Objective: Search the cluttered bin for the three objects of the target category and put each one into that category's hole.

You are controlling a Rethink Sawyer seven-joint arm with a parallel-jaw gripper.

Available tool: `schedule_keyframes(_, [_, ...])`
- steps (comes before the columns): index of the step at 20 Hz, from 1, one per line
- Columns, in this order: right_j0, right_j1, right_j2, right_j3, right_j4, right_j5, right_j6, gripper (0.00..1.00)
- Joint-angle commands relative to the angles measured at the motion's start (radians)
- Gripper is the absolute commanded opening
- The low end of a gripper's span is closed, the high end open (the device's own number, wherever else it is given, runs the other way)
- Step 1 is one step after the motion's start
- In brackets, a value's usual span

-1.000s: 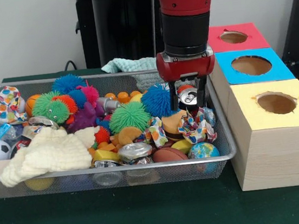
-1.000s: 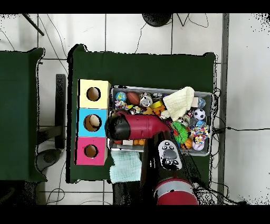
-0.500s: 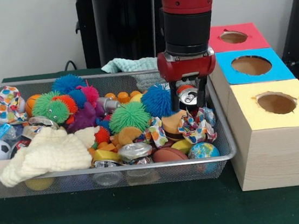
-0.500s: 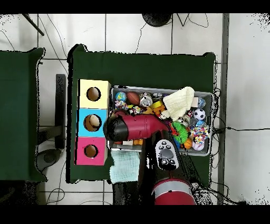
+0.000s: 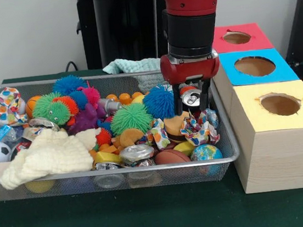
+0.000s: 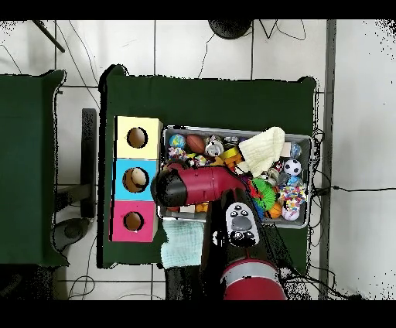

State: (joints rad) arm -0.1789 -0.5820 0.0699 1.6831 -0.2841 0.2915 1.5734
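Here the pincer [image 5: 192,98] hangs open around a drink can [image 5: 190,96] in the wire bin's [image 5: 230,156] box-side end; next, probably, grip it and carry it over a box hole [image 5: 254,66].

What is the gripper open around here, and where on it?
The gripper is open around a red aluminium drinks can, its fingers apart on either side of the silver top.

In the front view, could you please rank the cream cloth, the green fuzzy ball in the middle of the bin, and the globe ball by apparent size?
1. cream cloth, clearly the largest.
2. green fuzzy ball.
3. globe ball, smallest, though it sits nearest the camera.
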Motion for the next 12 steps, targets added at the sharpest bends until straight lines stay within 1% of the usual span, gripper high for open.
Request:
schedule_keyframes(1, [-0.004,0.064,-0.018,-0.069,-0.077,-0.035,0.063,1.0])
schedule_keyframes(5, [-0.02,0.048,-0.028,-0.05,-0.083,-0.023,0.052,1.0])
schedule_keyframes(9, [-0.032,0.037,-0.032,-0.059,-0.089,0.007,0.033,1.0])
schedule_keyframes(12, [-0.044,0.026,-0.032,-0.052,-0.098,0.014,0.028,1.0])
